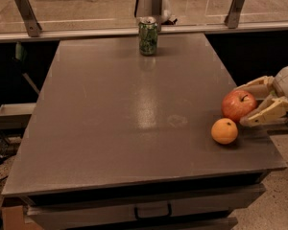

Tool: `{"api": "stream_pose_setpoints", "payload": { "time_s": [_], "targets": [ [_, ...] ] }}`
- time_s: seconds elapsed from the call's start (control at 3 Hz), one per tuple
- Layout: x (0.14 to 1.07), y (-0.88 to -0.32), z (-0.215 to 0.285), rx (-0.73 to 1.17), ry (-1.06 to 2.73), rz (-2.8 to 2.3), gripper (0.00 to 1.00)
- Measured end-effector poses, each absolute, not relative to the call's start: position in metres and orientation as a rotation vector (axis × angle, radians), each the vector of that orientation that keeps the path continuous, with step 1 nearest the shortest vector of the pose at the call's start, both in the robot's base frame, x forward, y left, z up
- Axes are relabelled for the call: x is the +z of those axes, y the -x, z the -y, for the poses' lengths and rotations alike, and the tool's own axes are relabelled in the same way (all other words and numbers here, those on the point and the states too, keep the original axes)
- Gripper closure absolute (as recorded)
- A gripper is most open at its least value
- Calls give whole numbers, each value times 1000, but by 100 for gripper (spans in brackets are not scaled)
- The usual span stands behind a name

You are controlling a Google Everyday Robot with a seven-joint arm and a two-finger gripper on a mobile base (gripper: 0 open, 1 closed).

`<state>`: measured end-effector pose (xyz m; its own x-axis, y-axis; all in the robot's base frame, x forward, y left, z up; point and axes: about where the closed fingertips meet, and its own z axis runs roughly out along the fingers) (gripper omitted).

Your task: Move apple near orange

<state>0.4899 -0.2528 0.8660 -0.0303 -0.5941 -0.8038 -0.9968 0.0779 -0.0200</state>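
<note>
Cream-coloured pincer [246, 105] is sitting at the right edge of the frame, just past the middle of its height, with its arm running off the picture. Its two fingers [268, 111] are lying at the apple's right side, opening, and seem not to be holding it.

In the single camera view, the apple is sitting low over the grey tabletop [125, 128] near its right edge. It seems to be resting on the surface. The orange [224, 131] is lying just beside the apple, to its lower left, with no gap showing between the two. A green can [148, 36] is standing upright at the far edge of the tabletop, top centre of the frame, well apart from both fruits.

Judging from the task, the apple is already lying near the orange, so little is remaining but to move away cleanly.

As for handling, the apple is likely firm and moderately heavy for its size, with smooth, waxy skin that is probably a bit slippery. Being round, it is liable to roll once freed. The best hold is across its widest part, finger pads on opposite sides. Squeezing hard is risking a bruise.
</note>
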Motion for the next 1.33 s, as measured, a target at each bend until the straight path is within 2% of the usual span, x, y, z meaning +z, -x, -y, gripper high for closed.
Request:
{"api": "stream_pose_setpoints", "payload": {
  "time_s": [0.67, 1.0, 1.33],
  "targets": [
    [855, -490, 250, 797, 1600, -1692, 13],
    [850, -487, 249, 800, 1595, -1694, 0],
    [850, -485, 251, 791, 1589, -1699, 0]
  ]
}}
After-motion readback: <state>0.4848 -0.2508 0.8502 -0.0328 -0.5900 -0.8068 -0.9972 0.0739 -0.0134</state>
